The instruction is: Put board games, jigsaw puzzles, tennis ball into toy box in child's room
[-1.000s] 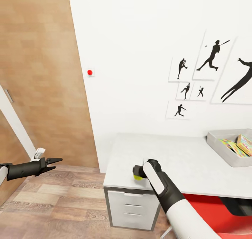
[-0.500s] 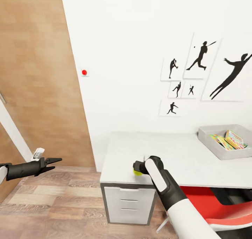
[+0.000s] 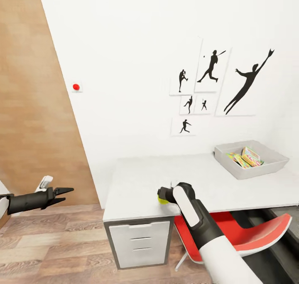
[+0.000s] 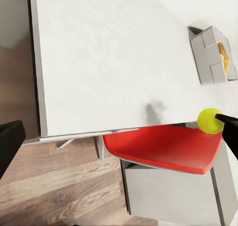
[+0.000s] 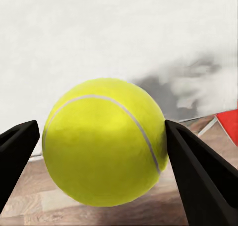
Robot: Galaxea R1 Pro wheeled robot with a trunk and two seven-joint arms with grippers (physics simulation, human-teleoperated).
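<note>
The robot is carrying the tennis ball [image 5: 104, 141] toward the toy box [image 3: 251, 160]; this is the transport step, with the ball already off the table. The right gripper [image 3: 162, 196] is sitting low centre in the head view, just over the near edge of the white table [image 3: 141, 184], and the right wrist view is showing its two dark fingers [image 5: 198, 161] pressing on both sides of the ball, so the claw is clamping the ball. In the left wrist view the ball is showing as a small yellow dot at the right edge, beside the red chair [image 4: 163, 149]. The toy box is standing at the right side of the head frame, on the far right part of the table, well apart from the held ball. It is an open grey tray, and colourful flat boxes [image 3: 245, 157] are lying inside it, tilted against each other; whether they are board games or puzzles is too small to tell. The next move is probably calling for swinging the right arm across the table to the right, getting the ball over the box opening, then letting go low so it is not bouncing out. The left gripper [image 3: 62, 192] is hanging at the lower left of the head frame over the wood floor [image 3: 50, 246], its fingers spread wide open and holding nothing.
</note>
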